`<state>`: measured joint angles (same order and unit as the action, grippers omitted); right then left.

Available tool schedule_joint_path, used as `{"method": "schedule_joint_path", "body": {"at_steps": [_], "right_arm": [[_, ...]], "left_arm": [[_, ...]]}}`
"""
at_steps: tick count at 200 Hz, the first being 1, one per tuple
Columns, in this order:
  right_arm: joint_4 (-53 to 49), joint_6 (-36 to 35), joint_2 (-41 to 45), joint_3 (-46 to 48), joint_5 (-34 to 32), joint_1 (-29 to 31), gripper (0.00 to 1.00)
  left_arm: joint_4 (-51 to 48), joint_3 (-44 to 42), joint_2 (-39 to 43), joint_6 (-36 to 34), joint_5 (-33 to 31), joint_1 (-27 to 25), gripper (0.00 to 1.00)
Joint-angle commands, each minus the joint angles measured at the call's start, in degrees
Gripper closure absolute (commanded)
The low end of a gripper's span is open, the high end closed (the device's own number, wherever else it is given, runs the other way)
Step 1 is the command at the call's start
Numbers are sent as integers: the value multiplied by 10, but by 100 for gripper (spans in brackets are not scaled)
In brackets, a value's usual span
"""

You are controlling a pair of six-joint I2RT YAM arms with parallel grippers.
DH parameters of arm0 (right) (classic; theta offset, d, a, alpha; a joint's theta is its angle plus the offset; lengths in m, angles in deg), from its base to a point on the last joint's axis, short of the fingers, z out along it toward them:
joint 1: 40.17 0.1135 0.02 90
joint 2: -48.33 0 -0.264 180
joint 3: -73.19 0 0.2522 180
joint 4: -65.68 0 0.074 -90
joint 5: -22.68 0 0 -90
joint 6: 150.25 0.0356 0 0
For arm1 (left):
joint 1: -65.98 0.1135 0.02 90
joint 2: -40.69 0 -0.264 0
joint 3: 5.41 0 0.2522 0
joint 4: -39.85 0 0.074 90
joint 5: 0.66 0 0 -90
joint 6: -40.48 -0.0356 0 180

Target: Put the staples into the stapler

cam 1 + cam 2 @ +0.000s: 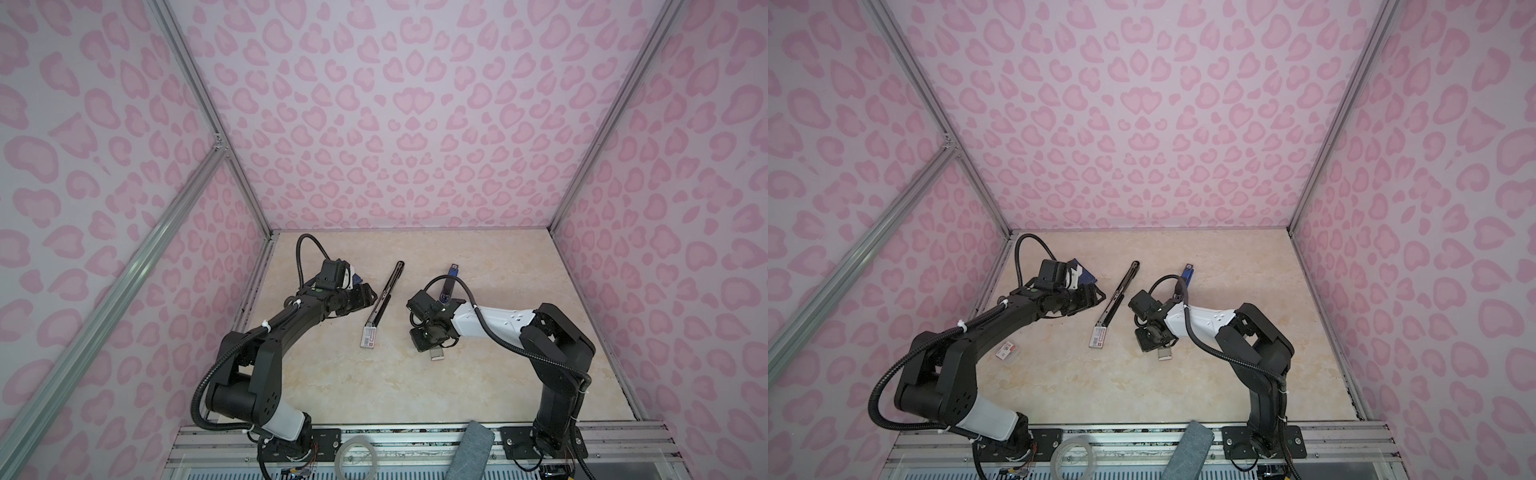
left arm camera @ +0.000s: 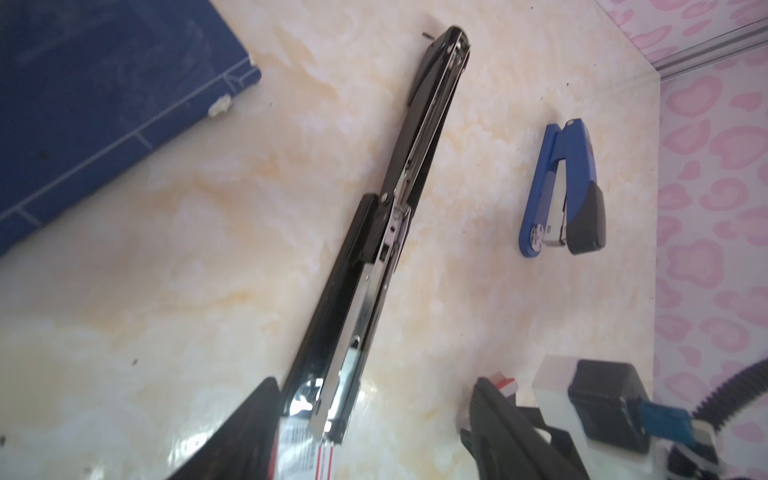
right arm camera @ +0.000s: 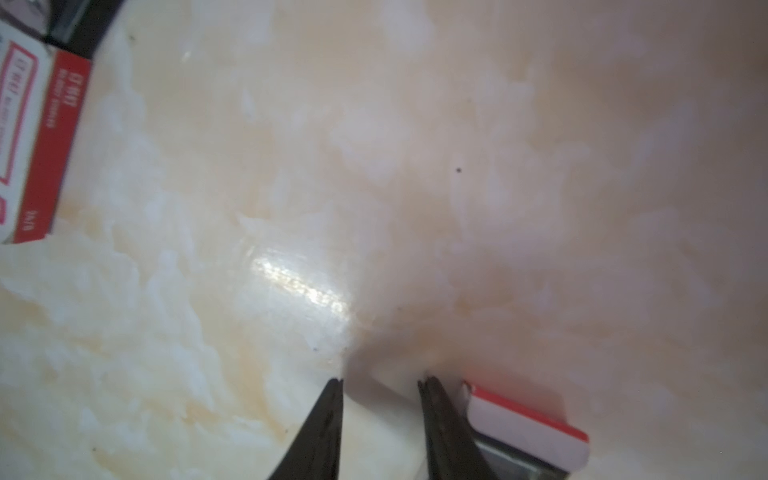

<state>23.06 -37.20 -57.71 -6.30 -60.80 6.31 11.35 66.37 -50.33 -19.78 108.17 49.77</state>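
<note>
While the black stapler is laid out flat open, part of it is seen between the wide-spread jaws of the left gripper, nothing clamped. Right of that stapler, the staples are found just beside the right gripper, jaws partly apart, nothing pinched tbh.

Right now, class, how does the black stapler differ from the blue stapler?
Pose: the black stapler is swung fully open, its metal channel exposed; the blue stapler is closed. Length: the black stapler stretches out long; the blue stapler looks much shorter. Both lie on the table.
</note>
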Motion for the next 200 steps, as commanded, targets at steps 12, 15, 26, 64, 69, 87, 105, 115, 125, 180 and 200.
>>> {"method": "schedule_joint_path", "body": {"at_steps": [12, 15, 26, 64, 69, 87, 105, 115, 125, 180, 200], "right_arm": [[20, 18, 51, 35, 6, -18, 61], [24, 20, 57, 36, 8, -19, 60], [37, 23, 74, 41, 15, -29, 58], [98, 31, 93, 43, 78, -77, 55], [108, 31, 91, 43, 83, -83, 55], [138, 28, 76, 32, 100, -102, 55], [188, 34, 51, 20, 127, -124, 55], [212, 39, 32, 11, 139, -135, 56], [226, 46, 8, -5, 149, -145, 56], [246, 76, -97, -86, 143, -170, 58], [249, 91, -114, -90, 129, -180, 58]], "left_arm": [[1, 89, -85, -41, -40, -22, 24], [-1, 99, -95, -44, -44, -25, 24], [-14, 139, -132, -57, -60, -35, 24], [-82, 291, -259, -103, -115, -62, 24], [-92, 309, -274, -111, -122, -65, 24], [-128, 372, -324, -137, -145, -73, 27], [-152, 416, -364, -155, -154, -77, 30], [-163, 433, -377, -160, -159, -80, 32], [-169, 443, -386, -167, -160, -82, 33], [-184, 475, -419, -194, -142, -99, 43], [-184, 475, -420, -201, -134, -107, 46]]}}
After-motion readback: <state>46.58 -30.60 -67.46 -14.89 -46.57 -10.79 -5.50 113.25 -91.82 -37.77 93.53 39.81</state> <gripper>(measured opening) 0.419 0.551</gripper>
